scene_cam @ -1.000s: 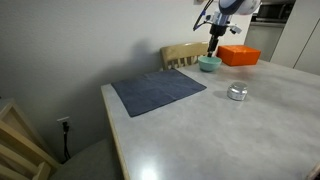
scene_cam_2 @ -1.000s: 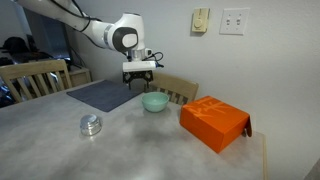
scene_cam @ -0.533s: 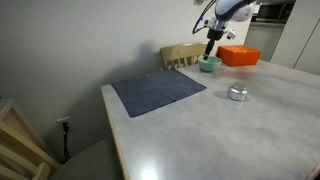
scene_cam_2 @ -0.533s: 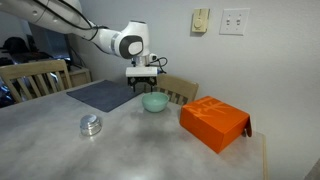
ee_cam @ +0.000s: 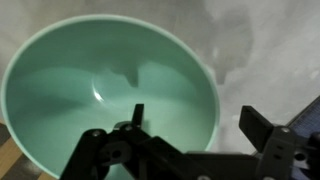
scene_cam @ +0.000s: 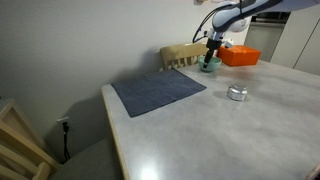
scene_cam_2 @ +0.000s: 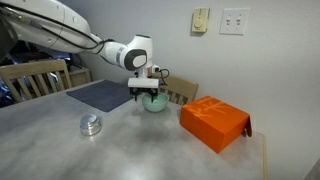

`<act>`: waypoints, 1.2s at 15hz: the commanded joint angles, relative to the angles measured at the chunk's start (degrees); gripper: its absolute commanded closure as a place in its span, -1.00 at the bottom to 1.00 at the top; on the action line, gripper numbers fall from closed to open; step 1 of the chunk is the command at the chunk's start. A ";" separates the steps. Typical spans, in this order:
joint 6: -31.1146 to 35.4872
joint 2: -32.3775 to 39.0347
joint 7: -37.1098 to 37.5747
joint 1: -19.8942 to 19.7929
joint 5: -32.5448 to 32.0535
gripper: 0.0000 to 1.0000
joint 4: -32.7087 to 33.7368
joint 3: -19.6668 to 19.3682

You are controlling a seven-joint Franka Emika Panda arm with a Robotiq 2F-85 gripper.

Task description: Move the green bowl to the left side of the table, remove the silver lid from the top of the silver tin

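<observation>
the end effector (scene_cam_2: pixel 147 93) hangs low over the bowl (scene_cam_2: pixel 154 103), which stands near the table (scene_cam_2: pixel 150 155) edge that runs along the wall, just in front of a chair back (scene_cam_2: pixel 184 89). in the wrist view its fingers (ee_cam: pixel 262 132) are apart and straddle the bowl's rim. one reaches down inside the bowl and the other sits outside it, over the bare table top. a gap shows on either side of the rim, so nothing is clamped. the bowl stands upright.

the tin (scene_cam: pixel 237 96) sits farther in from that edge, well apart from the bowl, with the lid (scene_cam: pixel 237 89) on top of it. an orange box (scene_cam: pixel 240 55) lies near the bowl. a dark mat (scene_cam: pixel 158 90) lies flat by the table's rounded corner, apart from the bowl and the tin.
</observation>
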 commanded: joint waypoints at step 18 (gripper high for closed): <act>-5.92 1.91 17.06 12.75 -13.79 0.98 5.75 -11.26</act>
